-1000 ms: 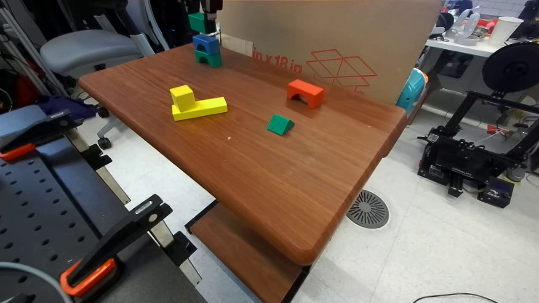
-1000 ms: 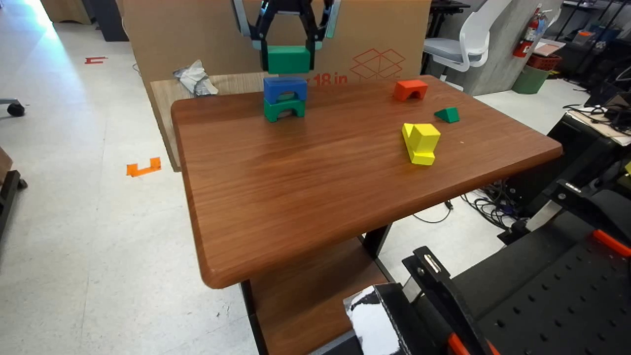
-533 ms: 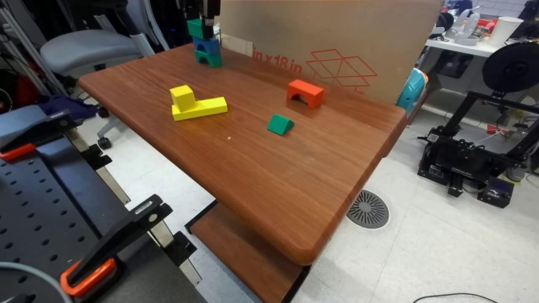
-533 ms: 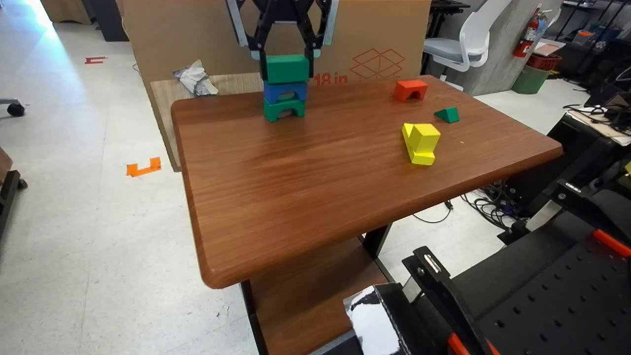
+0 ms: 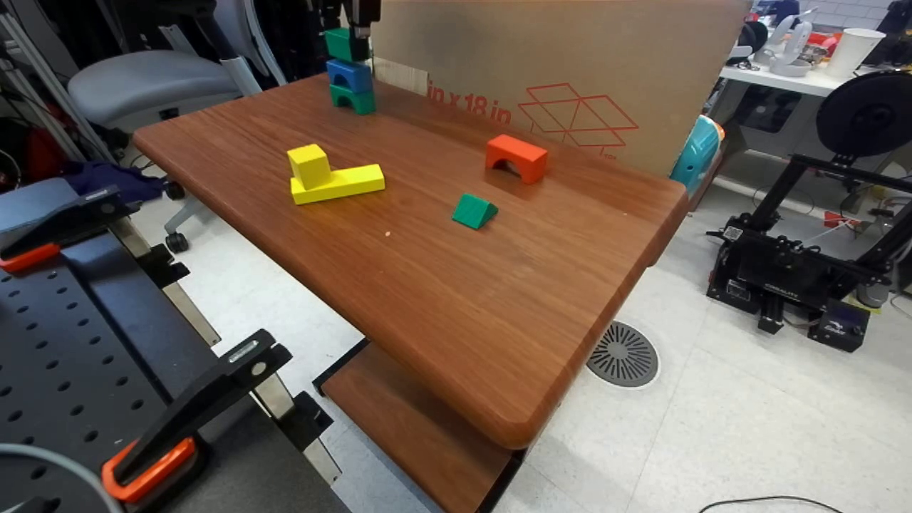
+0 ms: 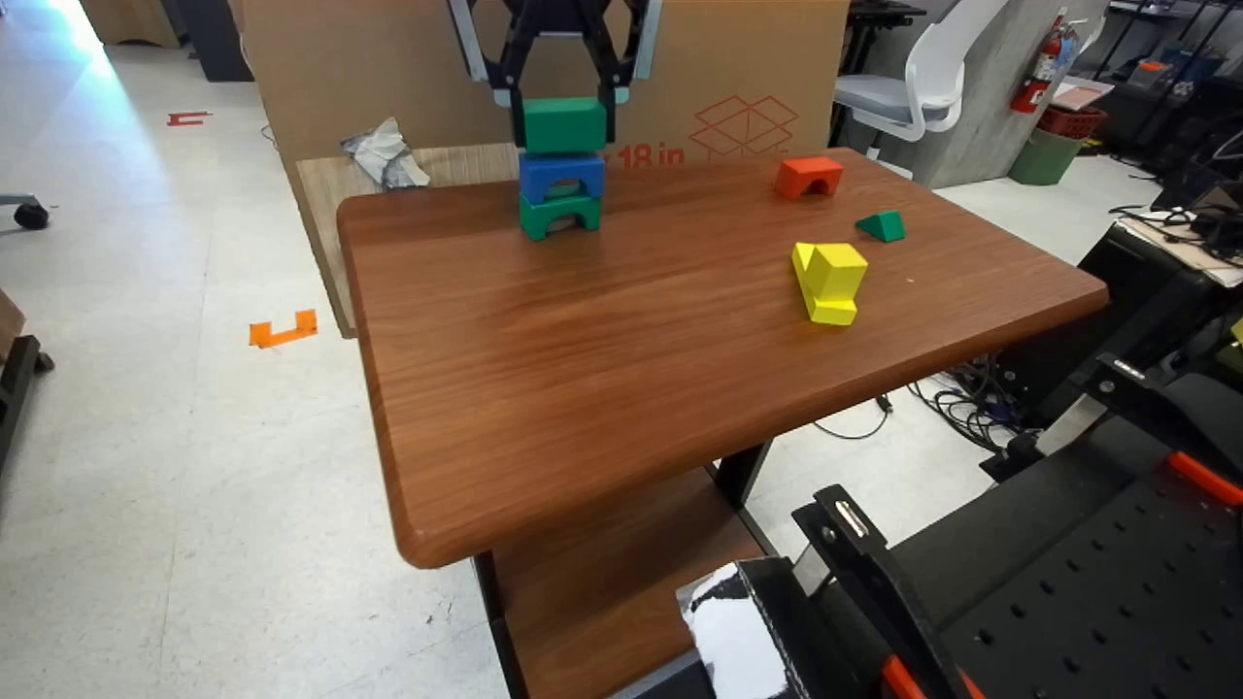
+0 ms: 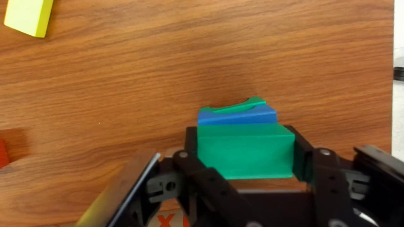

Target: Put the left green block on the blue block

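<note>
My gripper [image 6: 563, 124] is shut on the left green block [image 6: 565, 126], a wide solid green block, with a finger against each end. The wrist view also shows the held green block [image 7: 247, 156] between the fingers. The blue block [image 6: 561, 165], an arch, stands directly below it on a green arch block [image 6: 534, 219]. The held block's underside is at or just above the blue block's top; I cannot tell whether they touch. In the wrist view the held block hides most of the blue block [image 7: 236, 118]. The stack also shows in an exterior view [image 5: 349, 73].
The stack stands near the far edge of the brown table [image 5: 442, 285], before a large cardboard box [image 5: 570, 43]. A yellow L-shaped pair [image 5: 335, 184], an orange arch [image 5: 518, 155] and a green triangular block [image 5: 474, 211] lie on the table, apart from the stack.
The gripper came down with the green block onto or close over the blue block, then rose slightly and shifted a little sideways. The blue block and the green arch below stayed in place.
</note>
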